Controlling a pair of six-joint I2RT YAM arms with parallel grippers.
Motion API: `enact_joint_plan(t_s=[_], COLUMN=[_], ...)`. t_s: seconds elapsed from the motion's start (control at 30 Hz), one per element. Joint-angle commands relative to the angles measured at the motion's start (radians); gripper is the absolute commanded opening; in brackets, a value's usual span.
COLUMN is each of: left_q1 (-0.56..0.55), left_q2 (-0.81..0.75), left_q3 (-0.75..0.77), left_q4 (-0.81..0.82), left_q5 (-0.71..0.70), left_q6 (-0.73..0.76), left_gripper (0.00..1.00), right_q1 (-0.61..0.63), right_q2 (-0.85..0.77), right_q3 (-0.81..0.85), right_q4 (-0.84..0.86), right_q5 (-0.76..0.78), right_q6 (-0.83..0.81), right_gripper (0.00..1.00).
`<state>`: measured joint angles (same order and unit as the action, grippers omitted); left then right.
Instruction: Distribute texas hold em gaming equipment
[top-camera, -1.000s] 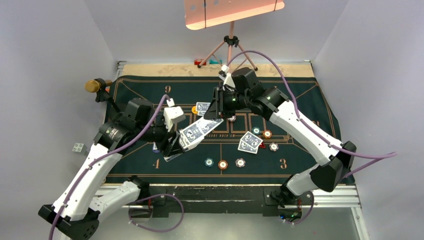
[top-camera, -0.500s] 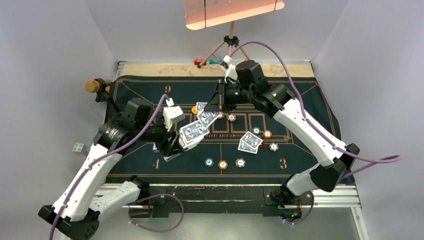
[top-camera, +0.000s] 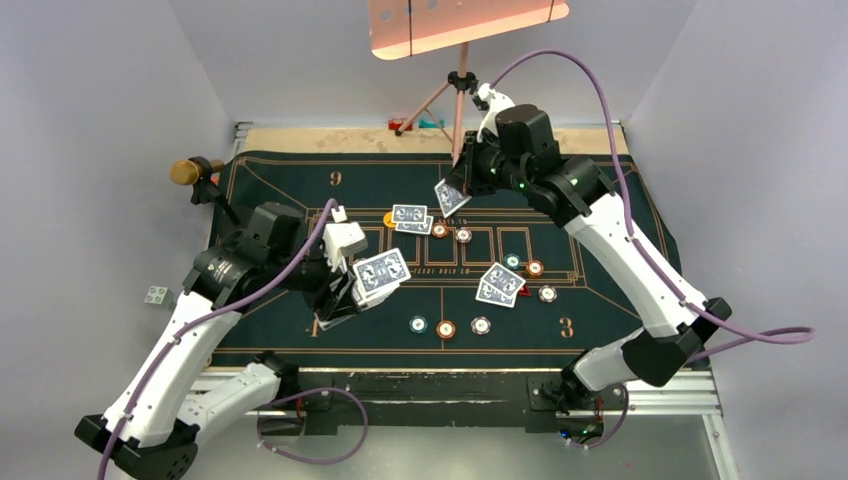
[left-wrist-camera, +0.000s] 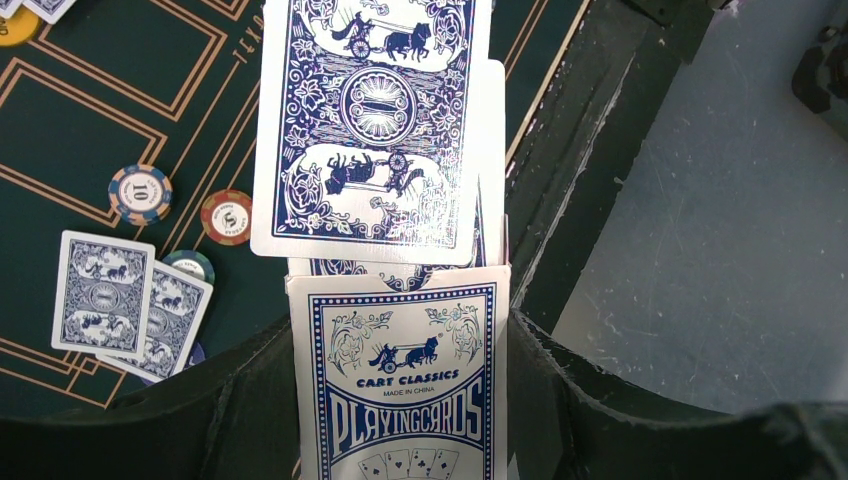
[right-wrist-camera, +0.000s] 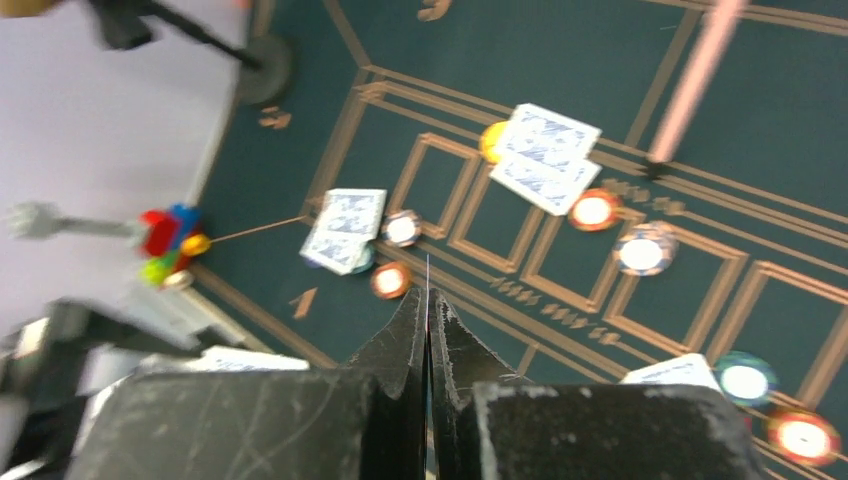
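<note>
L arm (top-camera: 170, 350): white shells, blk joints, rounded links.
R arm (top-camera: 625, 255): same white/blk; green LEDs nr wrist.
Cables (top-camera: 590, 75): purple, one per arm, base to wrist.
Bases (top-camera: 280, 375): blk blocks.
Wrist cam housing (top-camera: 347, 235): white, boxy.
L gripper (left-wrist-camera: 400, 330): blk matte fingers, scuffed.
R gripper (right-wrist-camera: 428, 300): blk fingers, scratched, grey wear.

Right gripper (top-camera: 459, 184) has pulled 1 card (top-camera: 449, 198) off the deck (top-camera: 378, 272).

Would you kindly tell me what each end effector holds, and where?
Left end effector: playing-card pack, across its long sides; right end effector: one blue-backed card, by an edge.
</note>
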<state>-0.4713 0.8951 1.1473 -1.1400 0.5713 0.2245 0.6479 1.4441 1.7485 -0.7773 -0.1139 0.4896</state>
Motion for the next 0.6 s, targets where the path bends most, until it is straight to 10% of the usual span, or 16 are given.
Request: enact_joint_plan(t_s=[0.0, 0.57], left_q1=[0.007, 0.007], left_q2=[-0.028, -0.097], left_q3=[0.032, 0.11], left_q4=[-0.035, -0.2], left_q5=[0.0, 0.132], left_q6=[0.039, 0.114], left_gripper=[0.04, 0.03], right_q1=[0.03, 0.334], right_q2=[0.029, 0.514], right_q3=[-0.045, 0.0], right_q4=[0.024, 0.064], right_q5=[0.362, 1.006], right_q6=[-0.159, -0.22], right_gripper=[0.0, 0.0])
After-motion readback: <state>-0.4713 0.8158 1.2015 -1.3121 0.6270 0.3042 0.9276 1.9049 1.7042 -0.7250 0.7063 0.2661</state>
